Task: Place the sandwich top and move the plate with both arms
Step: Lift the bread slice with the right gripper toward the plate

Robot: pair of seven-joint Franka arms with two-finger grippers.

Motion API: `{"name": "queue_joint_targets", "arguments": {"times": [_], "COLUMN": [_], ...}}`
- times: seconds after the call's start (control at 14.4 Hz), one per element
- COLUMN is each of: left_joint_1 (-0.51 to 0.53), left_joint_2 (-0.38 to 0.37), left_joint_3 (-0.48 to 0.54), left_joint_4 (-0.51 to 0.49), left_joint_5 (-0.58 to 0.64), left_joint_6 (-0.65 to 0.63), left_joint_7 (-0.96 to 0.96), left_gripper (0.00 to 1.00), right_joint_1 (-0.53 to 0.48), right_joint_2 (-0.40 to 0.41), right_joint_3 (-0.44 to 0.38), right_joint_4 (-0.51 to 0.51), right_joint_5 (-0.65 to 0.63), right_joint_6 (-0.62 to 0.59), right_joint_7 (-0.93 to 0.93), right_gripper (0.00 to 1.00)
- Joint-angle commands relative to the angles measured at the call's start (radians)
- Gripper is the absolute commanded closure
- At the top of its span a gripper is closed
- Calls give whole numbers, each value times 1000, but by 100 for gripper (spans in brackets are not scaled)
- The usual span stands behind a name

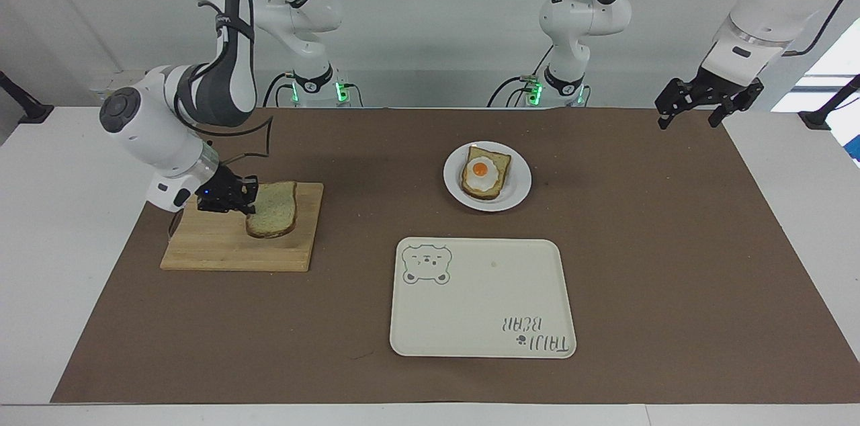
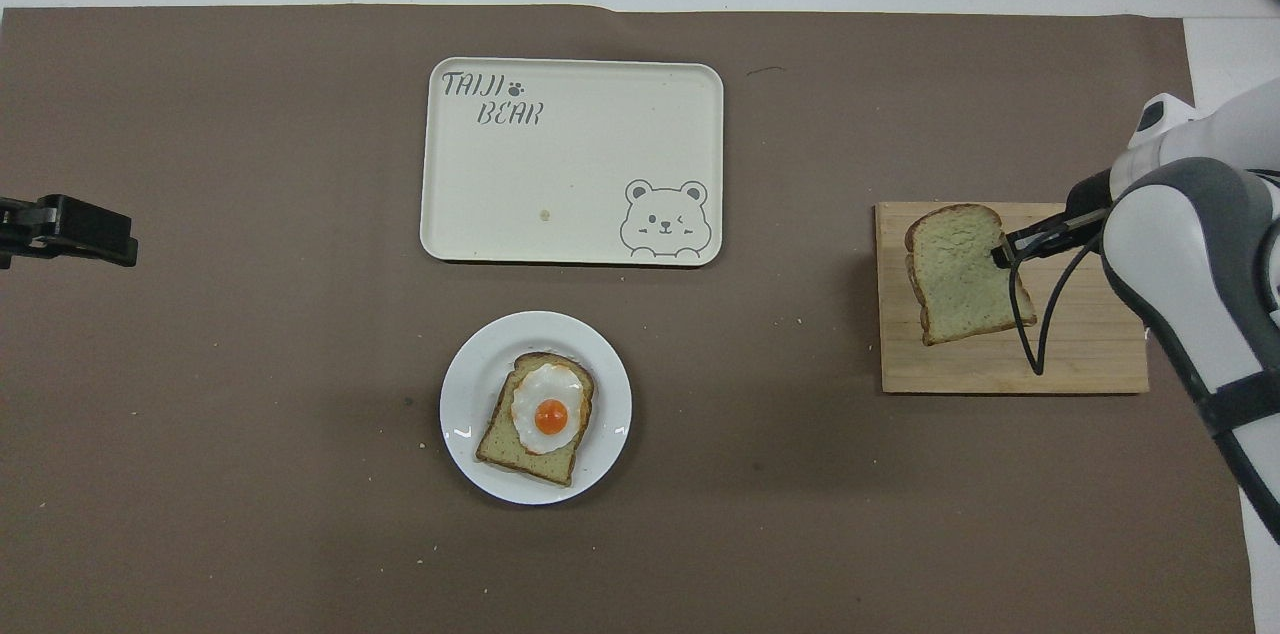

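Right gripper (image 1: pixel 232 197) clenched on one edge of the sandwich top (image 1: pixel 272 209), slice lifted clear over the cutting board (image 1: pixel 201 248). We judge the one-sided pinch risky: the slice could sag, swing or tear free in transit to the plate (image 1: pixel 517 192) and land skewed on the egg slice (image 1: pixel 485 172). Left gripper (image 1: pixel 702 107) waits over the table's edge, fingers spread. The plate lies nearer the robots than the tray (image 1: pixel 470 305).

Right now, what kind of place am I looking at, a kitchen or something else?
Probably a robot lab set up as a mock kitchen, not a real one. Robot arms stand at a table under a brown mat, and the only food is a bread slice in the right gripper and an egg toast.
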Motion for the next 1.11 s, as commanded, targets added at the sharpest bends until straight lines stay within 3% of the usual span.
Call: {"name": "queue_joint_targets", "arguments": {"times": [0.0, 0.21, 0.42, 1.04], "left_joint_1": [7, 7, 7, 7], "left_joint_2": [3, 4, 4, 4], "left_joint_3": [-1, -1, -1, -1], "left_joint_4": [10, 11, 10, 10], "left_joint_5": [-1, -1, -1, -1], "left_joint_6": [-14, -14, -14, -14], "left_joint_7": [9, 9, 9, 9], "left_gripper": [0, 0, 0, 0], "right_joint_1": [-8, 30, 131, 369], "right_joint_2": [-22, -24, -27, -18], "right_joint_3": [64, 134, 135, 138], "right_joint_4": [-4, -5, -7, -24], "right_joint_5": [34, 34, 34, 137], "right_joint_6": [-28, -10, 21, 151], "right_joint_7": [117, 310, 451, 633], "right_gripper": [100, 100, 100, 100]}}
